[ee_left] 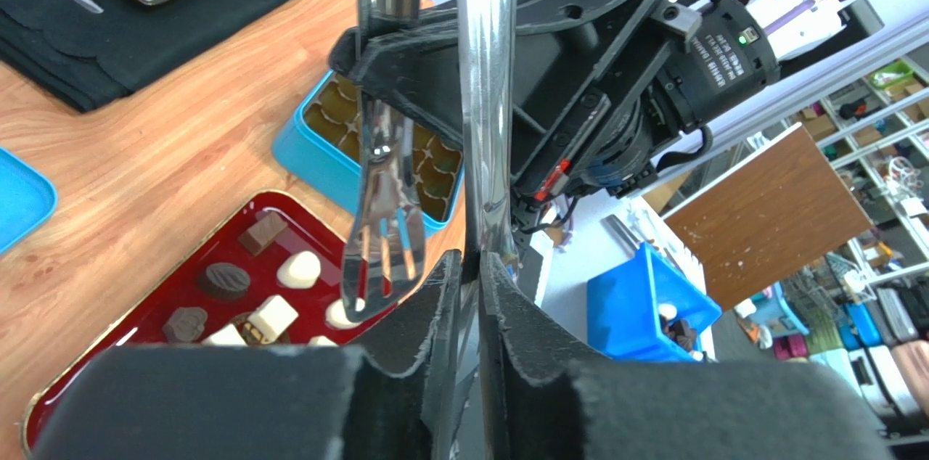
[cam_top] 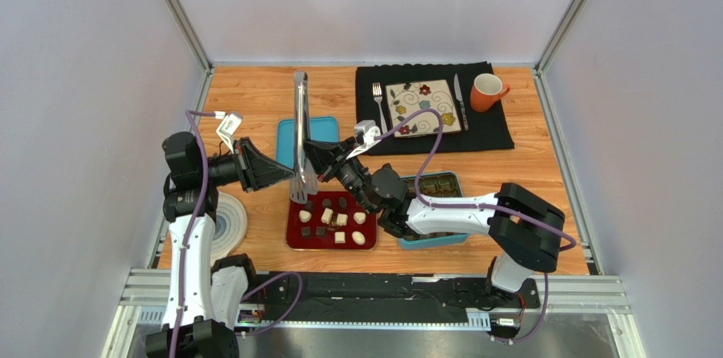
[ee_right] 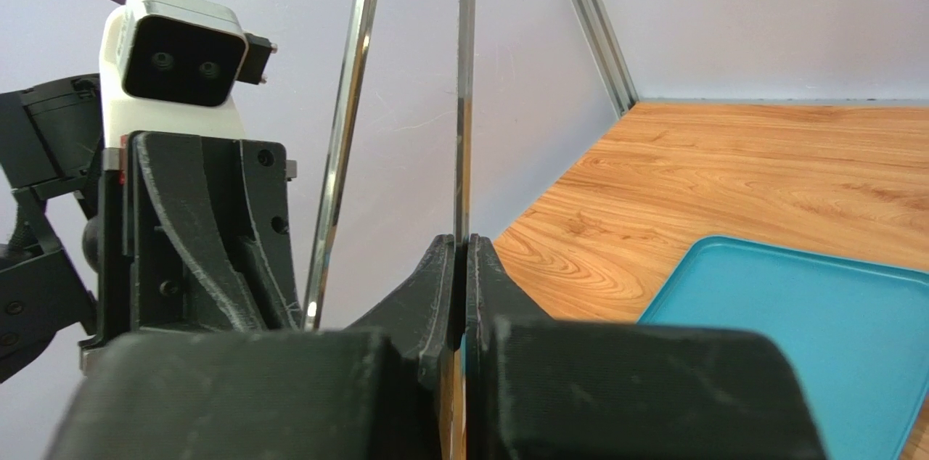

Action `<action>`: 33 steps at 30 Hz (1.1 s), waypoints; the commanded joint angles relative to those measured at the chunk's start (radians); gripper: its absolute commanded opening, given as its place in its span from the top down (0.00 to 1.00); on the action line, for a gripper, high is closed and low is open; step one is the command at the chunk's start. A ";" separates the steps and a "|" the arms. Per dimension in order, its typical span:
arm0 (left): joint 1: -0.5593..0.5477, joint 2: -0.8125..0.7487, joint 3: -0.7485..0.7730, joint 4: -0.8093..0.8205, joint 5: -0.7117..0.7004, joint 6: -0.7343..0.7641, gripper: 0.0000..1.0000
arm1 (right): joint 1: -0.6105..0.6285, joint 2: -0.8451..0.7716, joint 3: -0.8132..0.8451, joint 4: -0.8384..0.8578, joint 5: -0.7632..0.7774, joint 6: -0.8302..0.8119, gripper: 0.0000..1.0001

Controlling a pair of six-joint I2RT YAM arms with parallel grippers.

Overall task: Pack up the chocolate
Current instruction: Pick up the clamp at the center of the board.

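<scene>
A robotics lab: white panels [cam_top: 85, 78] and aluminium rails [cam_top: 585, 292] box in the wooden desk [cam_top: 255, 95], with storage shelves [ee_left: 889, 144] and a blue bin [ee_left: 627, 313] beyond.

Both arms are crowding the far-left corner of the red tray [cam_top: 291, 244]. There the left gripper [cam_top: 289, 174] and the right gripper [cam_top: 312, 155] are each pinching the tall metal tongs [cam_top: 299, 121] in closed jaws. The right arm is stretching across the blue box [cam_top: 433, 242], blocking it from above. The tray's near half is lying open, and so is the wooden surface [cam_top: 255, 95] at far left.
</scene>
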 commanded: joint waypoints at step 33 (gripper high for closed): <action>-0.047 0.066 0.044 0.400 0.284 -0.243 1.00 | -0.145 -0.134 -0.108 0.027 -0.254 0.182 0.75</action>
